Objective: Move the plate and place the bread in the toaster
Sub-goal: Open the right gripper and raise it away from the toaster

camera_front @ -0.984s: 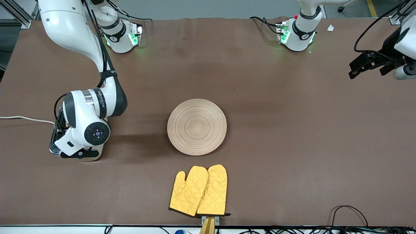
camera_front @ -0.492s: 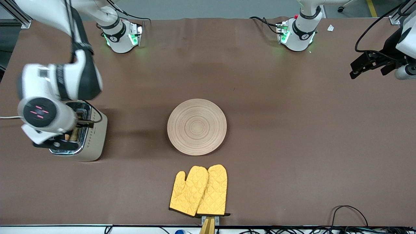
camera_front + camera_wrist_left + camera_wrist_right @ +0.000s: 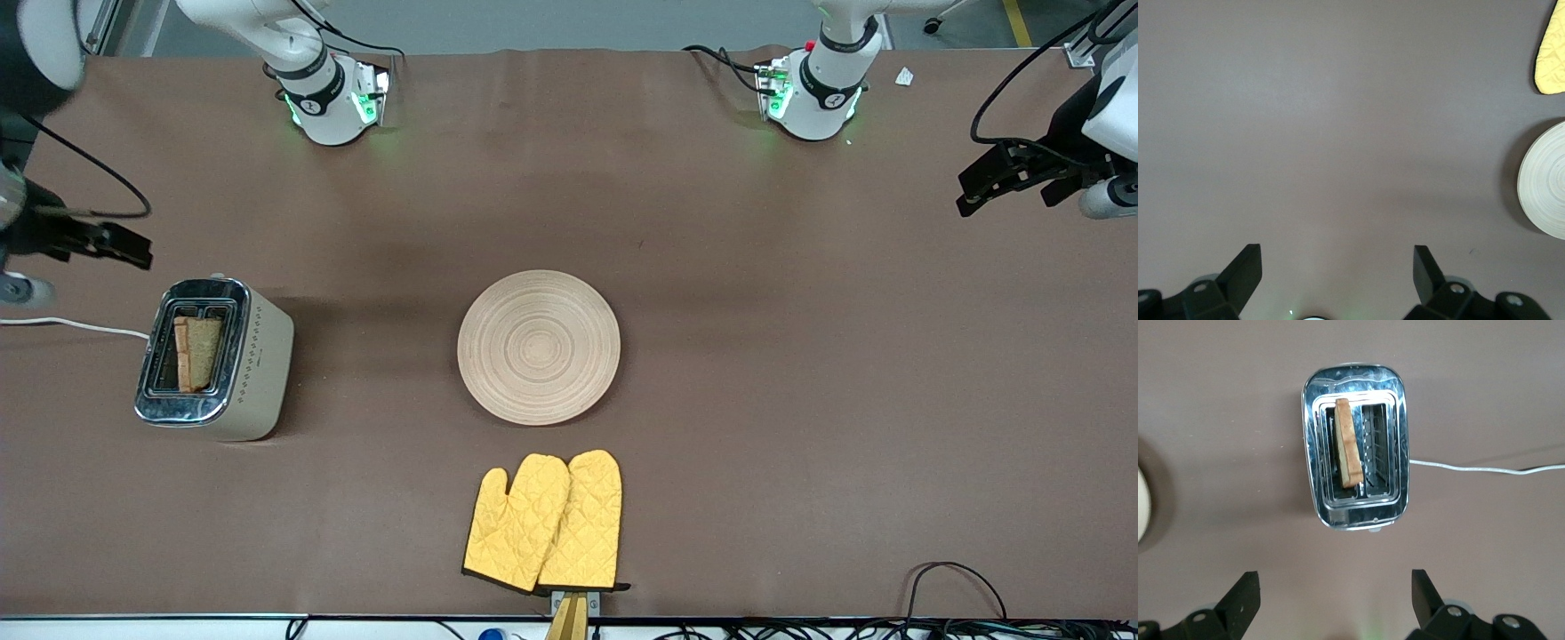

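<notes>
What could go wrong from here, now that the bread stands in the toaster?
1. The bread leans in one slot of the toaster and sticks out above it, so it may not be fully seated.
2. The white cord lies loose on the table well below the open right gripper, which could catch it if lowered there.
3. The open left gripper waits over bare table.

Pair of yellow quilted oven mitts (image 3: 544,522) lying flat on the brown table cover (image 3: 800,400), side by side & overlapping, cuffs w/ dark trim toward the near edge. One mitt tip shows in the left wrist view. Black cables (image 3: 956,578) along the near edge, toward the left arm's end.
</notes>
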### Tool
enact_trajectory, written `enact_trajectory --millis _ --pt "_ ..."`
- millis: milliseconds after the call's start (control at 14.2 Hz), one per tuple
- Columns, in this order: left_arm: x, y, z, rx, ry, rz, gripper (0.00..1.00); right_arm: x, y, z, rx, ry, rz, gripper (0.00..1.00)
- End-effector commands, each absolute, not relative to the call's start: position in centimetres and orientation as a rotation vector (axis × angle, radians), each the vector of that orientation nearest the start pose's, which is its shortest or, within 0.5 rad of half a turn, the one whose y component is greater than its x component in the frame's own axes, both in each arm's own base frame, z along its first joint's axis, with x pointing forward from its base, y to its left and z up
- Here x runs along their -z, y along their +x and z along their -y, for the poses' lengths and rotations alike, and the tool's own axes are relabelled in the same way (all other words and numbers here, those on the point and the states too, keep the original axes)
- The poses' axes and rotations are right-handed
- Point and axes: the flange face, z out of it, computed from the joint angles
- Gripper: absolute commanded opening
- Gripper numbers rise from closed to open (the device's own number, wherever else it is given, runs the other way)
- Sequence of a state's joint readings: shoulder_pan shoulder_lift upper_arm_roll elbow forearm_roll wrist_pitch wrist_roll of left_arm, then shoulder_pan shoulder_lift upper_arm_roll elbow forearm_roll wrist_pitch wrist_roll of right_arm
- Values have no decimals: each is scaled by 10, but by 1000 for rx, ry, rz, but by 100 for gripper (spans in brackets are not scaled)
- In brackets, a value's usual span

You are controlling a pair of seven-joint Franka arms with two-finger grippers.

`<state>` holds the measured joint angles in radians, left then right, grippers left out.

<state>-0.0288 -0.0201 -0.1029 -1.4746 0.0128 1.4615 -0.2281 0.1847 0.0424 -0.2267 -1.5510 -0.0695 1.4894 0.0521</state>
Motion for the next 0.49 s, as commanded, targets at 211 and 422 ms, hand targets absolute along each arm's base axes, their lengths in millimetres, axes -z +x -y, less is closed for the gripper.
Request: enact_trajectory --millis 211,422 --pt "-669 534 74 22 -3120 104 100 -628 501 46 -73 -3140 -176 100" --pt "-668 534 77 20 -3119 97 100 -622 482 40 13 -3103 -172 100"
